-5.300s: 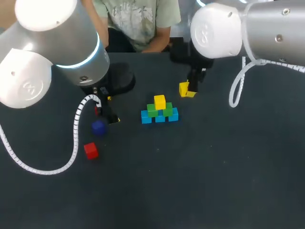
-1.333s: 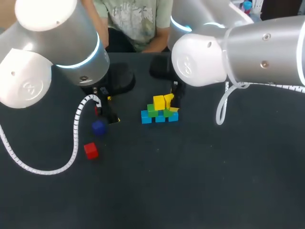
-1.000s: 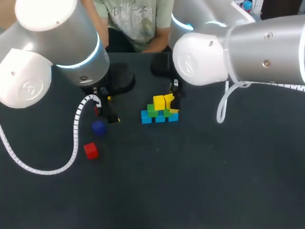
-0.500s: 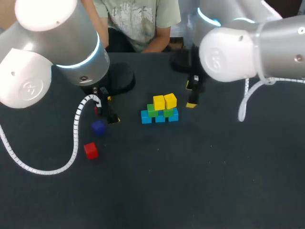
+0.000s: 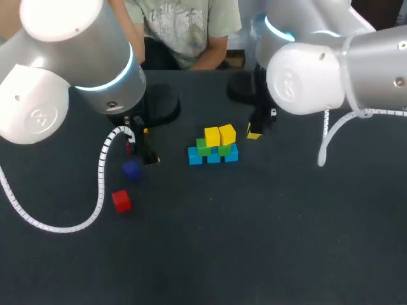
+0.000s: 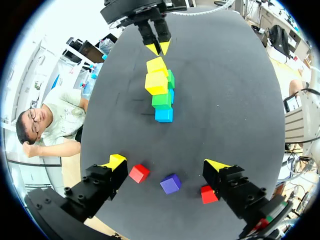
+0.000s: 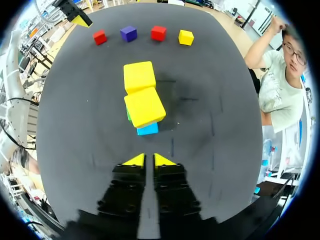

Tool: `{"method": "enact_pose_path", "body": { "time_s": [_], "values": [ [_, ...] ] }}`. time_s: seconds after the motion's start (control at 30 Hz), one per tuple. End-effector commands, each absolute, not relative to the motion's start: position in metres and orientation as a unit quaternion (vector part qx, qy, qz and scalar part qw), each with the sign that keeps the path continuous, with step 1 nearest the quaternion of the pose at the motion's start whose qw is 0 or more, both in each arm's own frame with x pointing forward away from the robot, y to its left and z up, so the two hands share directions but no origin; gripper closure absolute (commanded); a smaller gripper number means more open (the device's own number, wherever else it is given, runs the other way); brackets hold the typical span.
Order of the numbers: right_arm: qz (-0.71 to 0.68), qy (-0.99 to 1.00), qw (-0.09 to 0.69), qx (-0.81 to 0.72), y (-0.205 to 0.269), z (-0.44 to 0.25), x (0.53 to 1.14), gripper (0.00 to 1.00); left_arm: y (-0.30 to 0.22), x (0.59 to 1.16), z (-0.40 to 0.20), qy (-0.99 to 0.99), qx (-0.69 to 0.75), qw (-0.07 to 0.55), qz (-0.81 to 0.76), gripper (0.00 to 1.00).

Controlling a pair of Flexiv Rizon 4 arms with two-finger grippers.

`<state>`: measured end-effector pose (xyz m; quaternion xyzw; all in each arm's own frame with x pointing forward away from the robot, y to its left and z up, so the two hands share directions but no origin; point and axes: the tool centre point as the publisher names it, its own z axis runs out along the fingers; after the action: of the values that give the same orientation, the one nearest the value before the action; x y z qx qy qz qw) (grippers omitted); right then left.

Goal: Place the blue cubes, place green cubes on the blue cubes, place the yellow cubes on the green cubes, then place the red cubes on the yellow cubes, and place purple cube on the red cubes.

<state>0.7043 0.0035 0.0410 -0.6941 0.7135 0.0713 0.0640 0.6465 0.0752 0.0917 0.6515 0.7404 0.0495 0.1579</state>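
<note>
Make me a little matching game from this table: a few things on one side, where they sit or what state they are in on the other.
Things:
1. yellow cubes
2. purple cube
3. blue cubes
4. right gripper

Places or states:
A. bottom row of the stack, on the table
B. shut on nothing, beside the stack
C. loose on the table, between two red cubes
D. on top of the green cubes

Pairs: 1-D, 2-C, 3-A, 4-B.
</note>
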Motion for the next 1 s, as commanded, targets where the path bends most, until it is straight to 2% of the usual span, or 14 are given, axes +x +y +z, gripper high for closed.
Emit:
{"method": "enact_pose_path", "body": {
  "time_s": [0.03,1.0],
  "values": [
    [0.073,0.712,0.059,-0.695,0.008,0.039,0.708,1.00,0.077,0.647,0.092,0.739,0.653,0.158,0.047,0.00],
    [0.065,0.703,0.056,-0.706,0.022,0.044,0.690,1.00,0.077,0.647,0.092,0.739,0.653,0.158,0.047,0.00]
  ]
}}
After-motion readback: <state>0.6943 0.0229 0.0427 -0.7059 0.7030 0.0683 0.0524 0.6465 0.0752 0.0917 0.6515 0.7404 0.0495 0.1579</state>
